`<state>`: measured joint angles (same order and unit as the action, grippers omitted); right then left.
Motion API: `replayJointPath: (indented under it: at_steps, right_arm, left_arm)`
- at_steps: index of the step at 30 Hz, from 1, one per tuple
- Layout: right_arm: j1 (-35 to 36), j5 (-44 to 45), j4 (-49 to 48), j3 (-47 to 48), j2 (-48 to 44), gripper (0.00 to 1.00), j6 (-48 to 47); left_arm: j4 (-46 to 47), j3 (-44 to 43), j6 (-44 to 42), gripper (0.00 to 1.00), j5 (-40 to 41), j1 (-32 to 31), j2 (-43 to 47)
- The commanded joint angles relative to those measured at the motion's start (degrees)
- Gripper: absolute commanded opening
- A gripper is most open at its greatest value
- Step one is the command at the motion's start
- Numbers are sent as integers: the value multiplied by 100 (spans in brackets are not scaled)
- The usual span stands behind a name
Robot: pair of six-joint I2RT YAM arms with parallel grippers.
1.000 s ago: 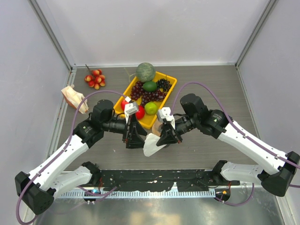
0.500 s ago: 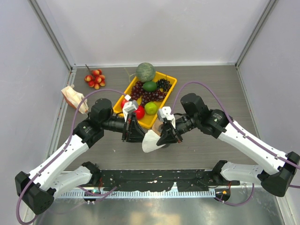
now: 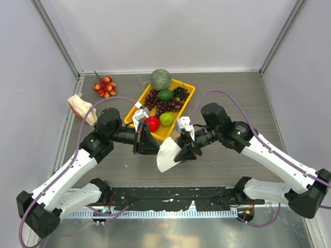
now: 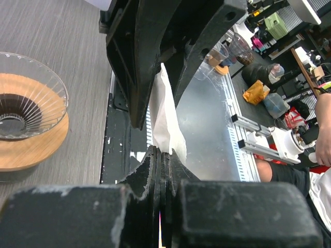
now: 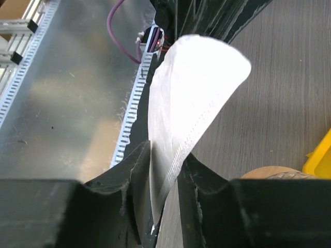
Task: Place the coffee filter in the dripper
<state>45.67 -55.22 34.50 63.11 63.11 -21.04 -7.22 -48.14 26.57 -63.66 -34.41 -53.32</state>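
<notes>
We have the coffee filter [image 5: 194, 98] up in the air above the bench [image 4: 62, 41], held between both arms. Our right end effector [image 5: 164, 173] is around one side of the white paper, with its two fingers a little apart. Our left end effector [image 4: 160, 157] has its fingers pressed tight together, and it looks to us like they nip the far edge of the same paper, though that spot is small and hard to see. The dripper [image 4: 31, 101] sits off to one side on its wooden ring [image 4: 39, 150], wide mouth up, and we see no paper in it, so the filter is not in yet. We think the job now is to open the paper and carry it over. The paper looks flat and thin, so we should pull the two sides apart softly, because a hard tug could rip it or make it slip out. Then we should bring it right over the middle of the round rim, narrow end down, and go down slowly. The clear cone looks light, so a bump could knock it off the ring. We should let go only when the paper rests inside the cone
</notes>
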Motion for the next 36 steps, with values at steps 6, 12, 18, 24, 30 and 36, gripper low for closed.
replayJointPath:
  at_steps: [6, 12, 18, 24, 30, 36]
  right_arm:
    - [-49, -243, -470, -53, -89, 5, 152]
    - [-155, -550, -883, -97, -36, 5, 583]
    - [-313, -823, -1226, -176, -62, 5, 934]
    - [-322, -876, -1428, -317, -45, 5, 1067]
    - [-331, -728, -1692, -291, 52, 8, 1356]
    - [-418, -341, -1263, -63, -35, 54, 1095]
  left_arm:
    - [-244, -108, -353, 59, 213, 49, 199]
    - [-297, 33, -442, 67, 327, 49, 287]
    - [-490, 33, -653, 64, 547, 49, 305]
    - [-167, -116, -399, 54, 434, 49, 243]
    - [116, -231, -99, 27, 424, 57, 94]
    - [177, -266, 164, 0, 478, 163, 50]
